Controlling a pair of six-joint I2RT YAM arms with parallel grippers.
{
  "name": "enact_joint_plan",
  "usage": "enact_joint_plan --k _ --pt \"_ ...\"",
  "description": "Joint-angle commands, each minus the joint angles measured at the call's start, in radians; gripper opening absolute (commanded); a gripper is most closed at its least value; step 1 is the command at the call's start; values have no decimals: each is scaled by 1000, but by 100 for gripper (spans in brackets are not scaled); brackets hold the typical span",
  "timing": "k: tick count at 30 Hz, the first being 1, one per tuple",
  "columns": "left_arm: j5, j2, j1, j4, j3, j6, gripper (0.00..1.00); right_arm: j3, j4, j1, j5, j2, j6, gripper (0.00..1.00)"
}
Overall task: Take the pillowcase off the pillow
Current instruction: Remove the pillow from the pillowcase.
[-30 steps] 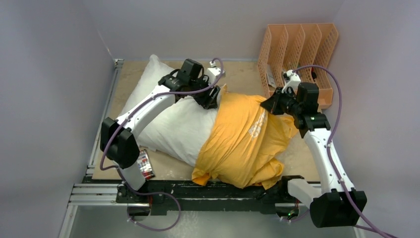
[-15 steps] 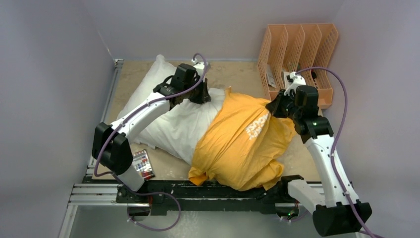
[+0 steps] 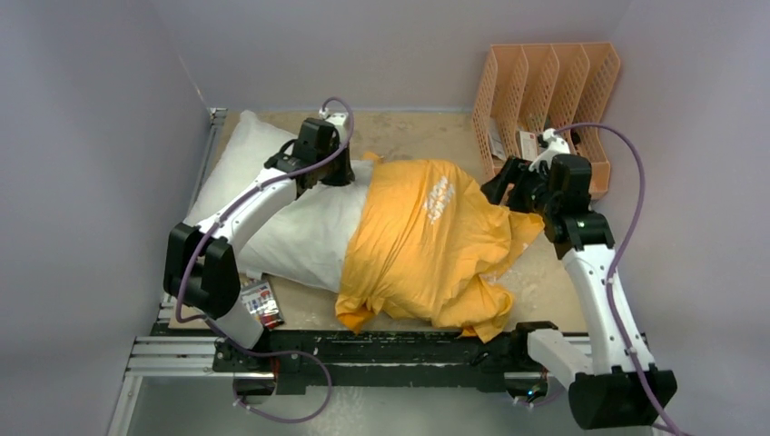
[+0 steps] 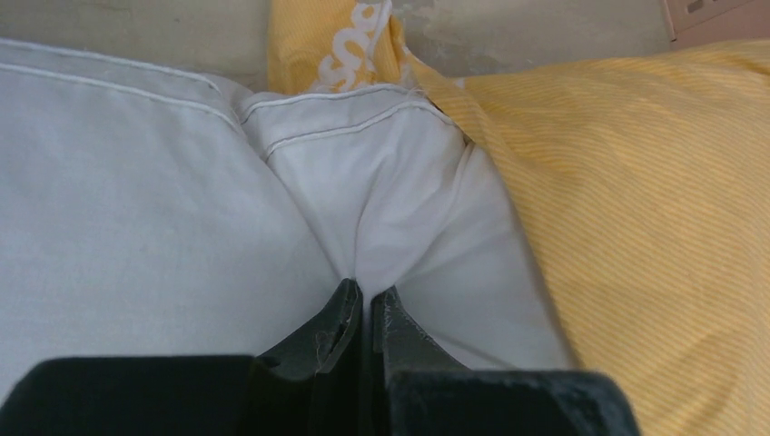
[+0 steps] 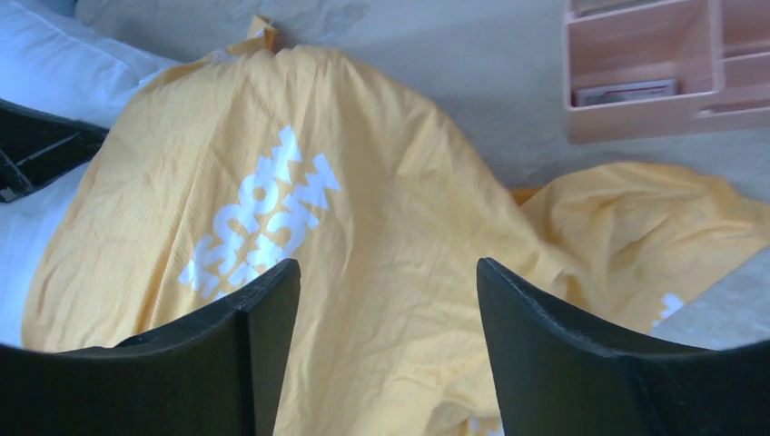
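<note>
1. Half done, judged from the top view: the pillow (image 3: 272, 218) lay bare at its left end, and its right half sat inside the pillowcase (image 3: 427, 245). The pillow's long axis ran from far left to near right, and the pillowcase mouth faced left. Remaining work: draw the pillowcase off to the right.
2. Left wrist view: the left gripper (image 4: 363, 295) was clamped on a fold of white pillow, just beside the pillowcase hem.
3. Right wrist view: the right gripper (image 5: 386, 272) had its fingers apart and held nothing, to the right of the pillowcase's white lettering.
</note>
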Motion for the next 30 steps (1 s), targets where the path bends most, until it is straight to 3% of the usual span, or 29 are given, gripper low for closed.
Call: enact_joint_plan --k 1,4,7,11,15,19,21,23,24,26,27,28,30 --pt "-12 -15 18 -109 -42 123 0 -51 121 2 -188 106 75 75" --pt "6 -16 11 -132 -42 145 0 -86 259 0 -253 177 99 91" --pt "22 -19 8 -141 -51 156 0 -43 324 1 -313 291 104 92" --pt "33 -27 -3 -146 -57 170 0 125 233 1 -345 443 -9 92" --pt "29 -31 -4 -140 -58 166 0 -4 503 0 -305 449 55 97" --pt "28 -32 -6 -142 -58 159 0 -25 546 0 -329 467 14 99" --pt "32 -34 -7 -133 -63 153 0 -43 597 -1 -448 514 44 99" --pt "34 -35 -7 -130 -68 148 0 8 494 1 -474 576 22 99" --pt "22 -37 -7 -127 -71 140 0 16 479 9 -501 600 45 97" --pt "-38 -41 -6 -115 -80 106 0 -31 530 13 -583 603 83 73" --pt "-67 -43 -5 -111 -85 91 0 -65 536 13 -572 577 99 66" --pt "-106 -43 -3 -109 -90 74 0 -98 525 13 -524 540 126 54" --pt "-149 -39 8 -110 -99 38 0 -124 423 5 -286 442 153 30"
